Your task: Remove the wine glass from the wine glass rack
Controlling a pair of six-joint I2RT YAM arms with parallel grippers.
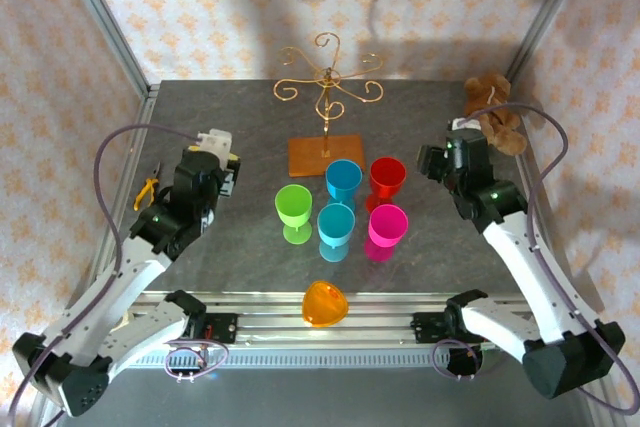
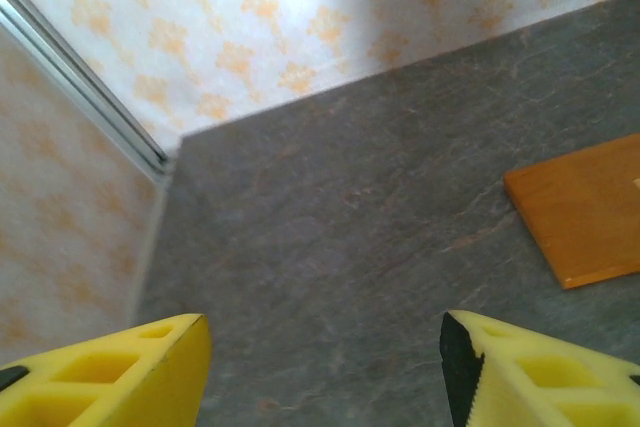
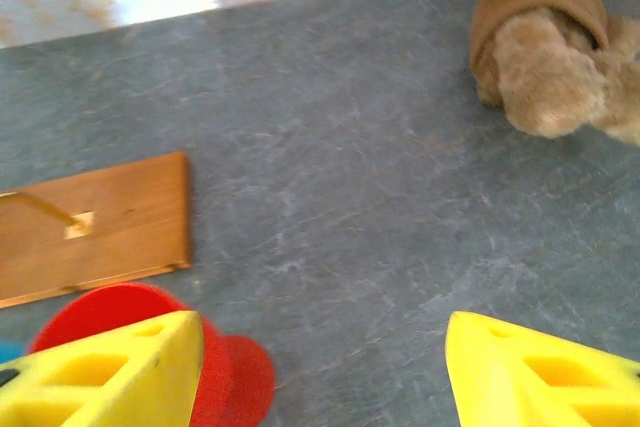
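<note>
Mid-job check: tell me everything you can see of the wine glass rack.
The wine glass rack is thin gold wire: an upright central post topped by curled scroll arms, fixed on a flat orange-brown base that looks wooden. It stands at the far middle of the table, just behind the coloured glasses. Nothing hangs from its arms.
</note>
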